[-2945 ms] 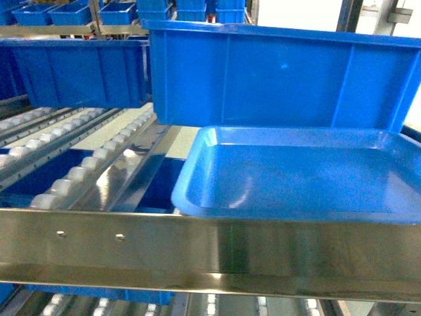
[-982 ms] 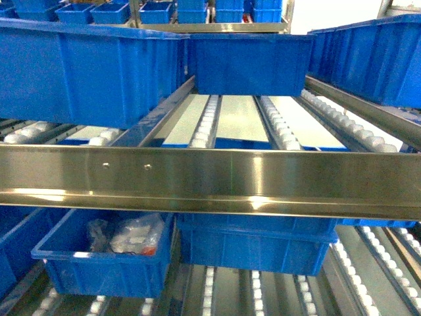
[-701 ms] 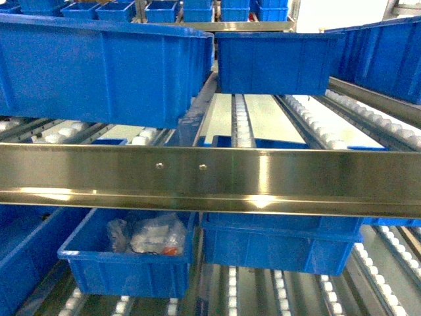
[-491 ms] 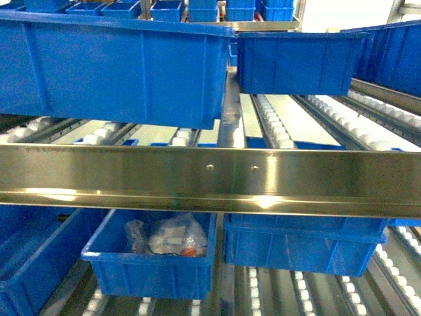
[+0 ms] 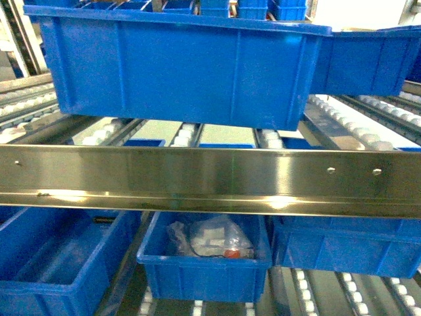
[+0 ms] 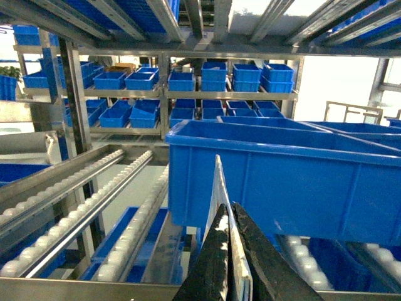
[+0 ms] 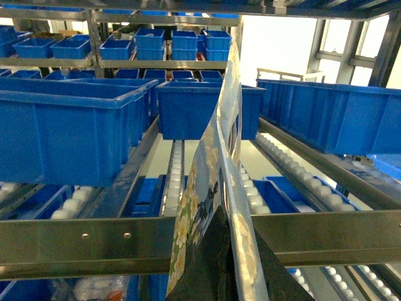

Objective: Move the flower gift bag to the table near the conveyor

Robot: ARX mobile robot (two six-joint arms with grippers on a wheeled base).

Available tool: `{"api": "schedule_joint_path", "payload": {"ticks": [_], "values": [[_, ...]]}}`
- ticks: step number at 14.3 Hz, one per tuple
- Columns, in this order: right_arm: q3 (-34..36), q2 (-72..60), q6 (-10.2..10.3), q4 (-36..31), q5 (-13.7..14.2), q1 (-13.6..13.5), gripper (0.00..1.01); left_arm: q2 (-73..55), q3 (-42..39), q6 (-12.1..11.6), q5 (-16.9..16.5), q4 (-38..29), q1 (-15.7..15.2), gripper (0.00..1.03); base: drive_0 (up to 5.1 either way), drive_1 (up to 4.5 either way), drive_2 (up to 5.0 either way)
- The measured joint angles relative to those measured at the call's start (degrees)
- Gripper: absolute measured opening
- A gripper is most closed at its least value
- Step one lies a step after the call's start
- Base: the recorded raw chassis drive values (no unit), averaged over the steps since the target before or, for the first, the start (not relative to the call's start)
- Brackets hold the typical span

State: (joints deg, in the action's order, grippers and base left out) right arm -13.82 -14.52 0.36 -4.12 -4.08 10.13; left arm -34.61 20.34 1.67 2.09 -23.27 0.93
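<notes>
Right gripper [image 7: 220,263]: clamped on flowered bag [image 7: 207,182], which stands tall above it.
Left gripper [image 6: 230,251]: pinching a white sheet edge [image 6: 219,188].
Table: unseen from either gripper.

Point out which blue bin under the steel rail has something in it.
The middle bin on the lower level: it holds clear plastic packets, while the left bin looks empty.

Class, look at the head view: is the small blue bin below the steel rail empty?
No. The small blue bin under the steel rail holds clear plastic-wrapped items.

head: close, facing steel rail [image 5: 210,179] | wrists: forward past jaws | shared: blue bins [image 5: 177,66]
</notes>
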Motion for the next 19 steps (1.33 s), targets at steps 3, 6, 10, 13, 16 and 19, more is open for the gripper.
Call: {"api": "schedule_joint_path", "payload": {"ticks": [3, 6, 10, 13, 16, 19], "values": [[0.0, -0.1, 0.0, 0.0, 0.0, 0.0, 0.02, -0.1, 0.0, 0.0, 0.0, 0.1, 0.0, 0.02, -5.0, 2.45, 2.4], [0.0, 0.0, 0.0, 0.1, 0.0, 0.0, 0.02, -0.1, 0.0, 0.0, 0.0, 0.1, 0.0, 0.02, -5.0, 2.45, 2.4], [0.0, 0.0, 0.0, 0.0, 0.0, 0.0, 0.02, 0.0, 0.0, 0.0, 0.0, 0.1, 0.0, 0.02, -5.0, 2.45, 2.4], [0.0, 0.0, 0.0, 0.1, 0.0, 0.0, 0.02, 0.0, 0.0, 0.0, 0.0, 0.1, 0.0, 0.02, -5.0, 2.45, 2.4], [0.0, 0.0, 0.0, 0.0, 0.0, 0.0, 0.02, 0.0, 0.0, 0.0, 0.0, 0.1, 0.0, 0.02, -5.0, 2.45, 2.4], [0.0, 0.0, 0.0, 0.1, 0.0, 0.0, 0.02, 0.0, 0.0, 0.0, 0.0, 0.1, 0.0, 0.02, -5.0, 2.45, 2.4]]}}
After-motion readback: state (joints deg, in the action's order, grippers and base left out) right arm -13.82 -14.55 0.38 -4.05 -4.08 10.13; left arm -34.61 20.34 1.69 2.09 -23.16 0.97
